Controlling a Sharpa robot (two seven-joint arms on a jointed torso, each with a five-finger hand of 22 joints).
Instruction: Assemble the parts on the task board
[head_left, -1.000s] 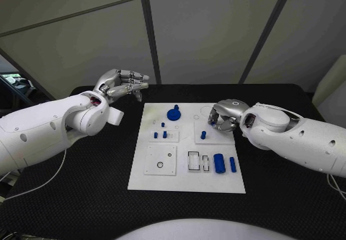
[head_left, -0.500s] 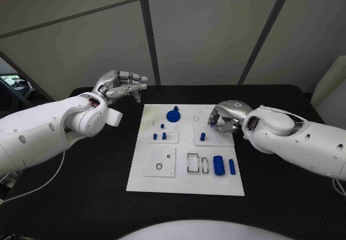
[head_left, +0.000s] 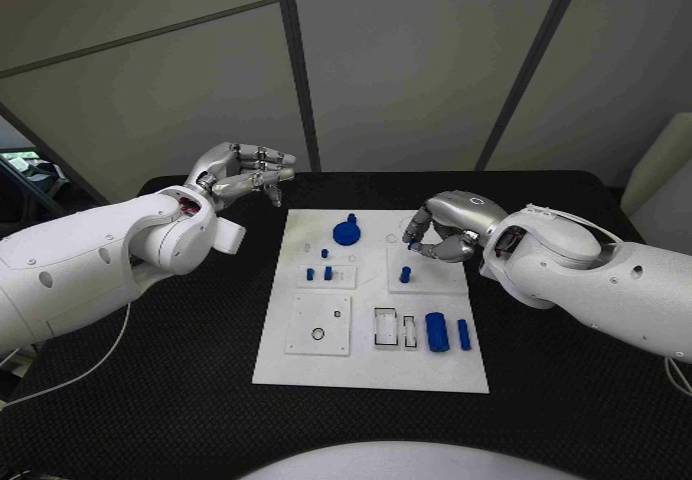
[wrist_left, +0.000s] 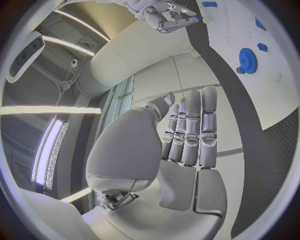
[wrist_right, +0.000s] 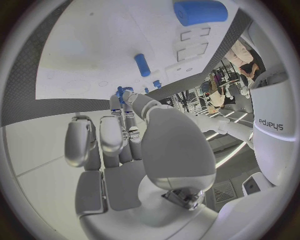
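Right hand (head_left: 450, 232), over the upper right part of the task board (head_left: 371, 365): fingers curled inward, their tips pinching what appears to be a small blue part (wrist_right: 120, 91) (the wrist view shows blue at the fingertips, though too little of it to settle its shape). Just below this hand a short blue peg (head_left: 407, 271) stands upright on a raised white square. Left hand (head_left: 242, 172), held off the board's upper left corner above the black worktop (head_left: 173, 400): fingers bent, with gaps between them, holding nothing. Task board: a white rectangular plate in the middle of the worktop, divided into raised square panels. Parts on it: a blue gear (head_left: 348, 232) with a central stub near the top edge; two small blue pegs (head_left: 327, 271) on the panel below the gear and a third just above that panel; a thick blue cylinder (head_left: 436, 329) and a thinner blue rod (head_left: 463, 334) lying side by side at lower right, beside two rectangular slots (head_left: 387, 326).
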